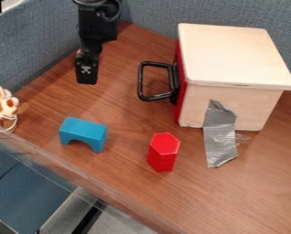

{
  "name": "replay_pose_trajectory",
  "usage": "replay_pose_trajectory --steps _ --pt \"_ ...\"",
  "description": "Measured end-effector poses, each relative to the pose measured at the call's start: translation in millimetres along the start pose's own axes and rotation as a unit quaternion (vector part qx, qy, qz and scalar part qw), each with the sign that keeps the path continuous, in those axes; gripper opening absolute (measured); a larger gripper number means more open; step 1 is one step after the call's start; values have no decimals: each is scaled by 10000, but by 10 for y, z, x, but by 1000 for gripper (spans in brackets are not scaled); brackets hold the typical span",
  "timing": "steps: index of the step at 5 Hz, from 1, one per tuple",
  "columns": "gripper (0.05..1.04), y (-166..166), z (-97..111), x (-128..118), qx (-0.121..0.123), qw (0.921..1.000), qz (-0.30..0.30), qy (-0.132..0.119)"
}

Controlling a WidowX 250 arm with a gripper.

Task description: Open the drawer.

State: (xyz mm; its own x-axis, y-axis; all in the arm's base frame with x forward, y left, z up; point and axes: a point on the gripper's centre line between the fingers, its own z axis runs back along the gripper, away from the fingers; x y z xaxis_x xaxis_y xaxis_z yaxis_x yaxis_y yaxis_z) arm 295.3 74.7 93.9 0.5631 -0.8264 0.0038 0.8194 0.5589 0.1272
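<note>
Camera view: 1 gripper apart from 1 black drawer handle

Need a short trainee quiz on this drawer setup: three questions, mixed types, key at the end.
1. Yes or no: is the gripper touching the black handle on the red drawer front?
2. Multiple choice: which thing has an arch cut into its underside?
A) the red block
B) the blue block
C) the wooden box
3. Fill in the blank: the silver tape runs from the side of the box down onto the ____.

Key: 1 no, there is a gap between them; 2 B; 3 table.
</note>
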Motion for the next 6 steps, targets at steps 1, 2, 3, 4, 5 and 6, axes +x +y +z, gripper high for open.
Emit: replay_pose_trajectory --steps 1,2,3,4,5,6 --pt "999 -22 -77 4 -131 9999 57 24" --pt "999 39 15 206 30 9997 175 -192" --pt "999 105 19 278 168 9989 365 -254" --pt "999 152 28 350 421 9954 818 -264" --pt "999 178 41 347 759 9764 2022 60" --pt "999 188 11 400 930 9489 3008 226"
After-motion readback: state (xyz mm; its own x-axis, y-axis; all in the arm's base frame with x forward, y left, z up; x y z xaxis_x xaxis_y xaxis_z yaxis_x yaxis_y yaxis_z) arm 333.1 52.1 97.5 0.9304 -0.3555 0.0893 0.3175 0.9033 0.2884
